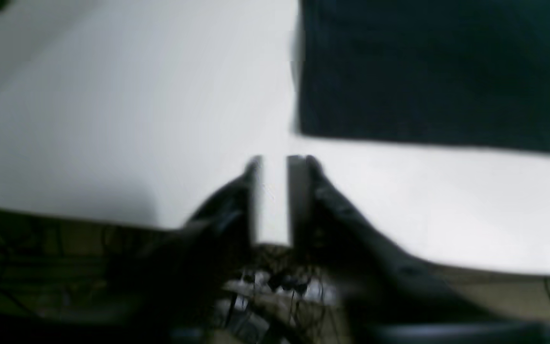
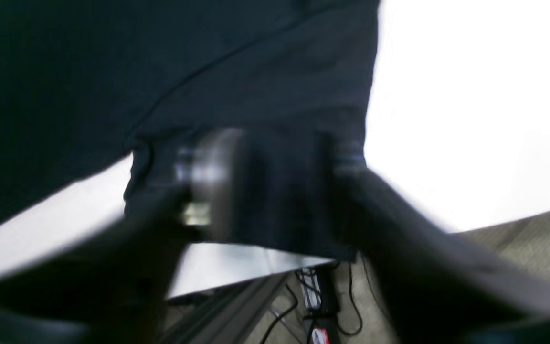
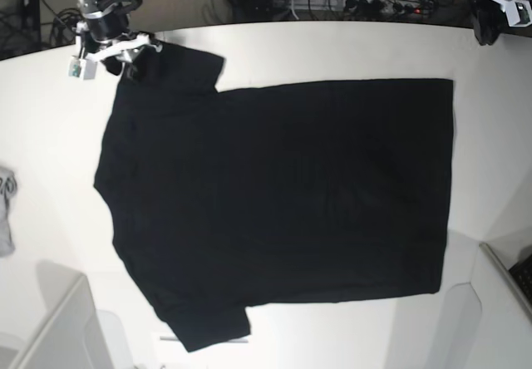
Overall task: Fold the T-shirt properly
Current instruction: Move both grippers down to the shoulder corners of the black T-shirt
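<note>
- Nowhere on the T-shirt [image 3: 283, 203] can any writing or label be read; the side that faces up is plain black.
- Only the base view shows the whole T-shirt: it lies flat on the white counter [image 3: 349, 49], sleeves toward that view's left.
- Right wrist view, blurred, shows the right pincer [image 2: 280, 191] about half open and empty, above a sleeve.
- Left wrist view shows the left pincer [image 1: 275, 167] slightly open and empty, over bare counter near the T-shirt's corner.
- A small grey cloth [image 3: 5, 211] lies at the base view's left edge.
</note>
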